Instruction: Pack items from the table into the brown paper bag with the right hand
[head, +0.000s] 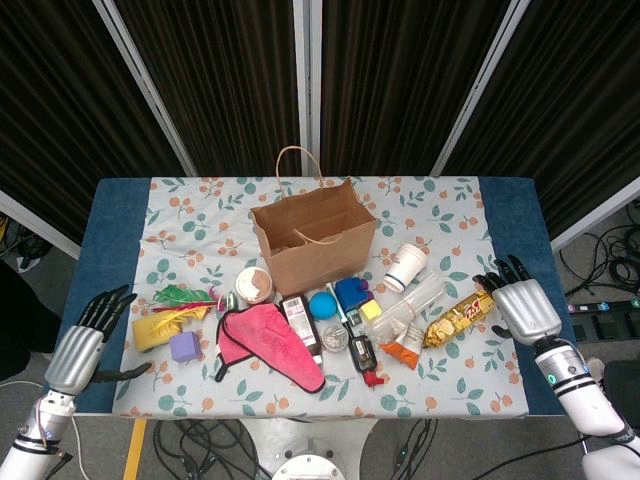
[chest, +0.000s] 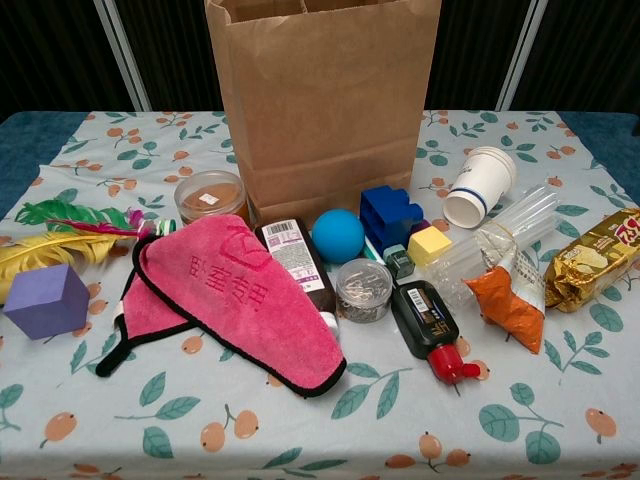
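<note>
The brown paper bag (head: 312, 235) (chest: 322, 100) stands upright and open at the back middle of the table. In front of it lie a pink cloth (head: 270, 343) (chest: 245, 300), a blue ball (head: 322, 304) (chest: 337, 235), a blue block (head: 352, 292) (chest: 389, 214), a white paper cup (head: 406, 267) (chest: 478, 185) on its side, and a gold snack packet (head: 459, 318) (chest: 594, 258). My right hand (head: 522, 305) is open at the table's right edge, just right of the snack packet, holding nothing. My left hand (head: 84, 345) is open off the left edge.
Also on the floral cloth (head: 200, 215): a purple cube (head: 184, 346) (chest: 45, 300), feathers (head: 175, 305), a round tin (chest: 210, 196), a dark bottle (chest: 295, 262), a jar of clips (chest: 364, 288), a yellow cube (chest: 430, 244), an orange packet (chest: 508, 306), a red-capped bottle (chest: 428, 327).
</note>
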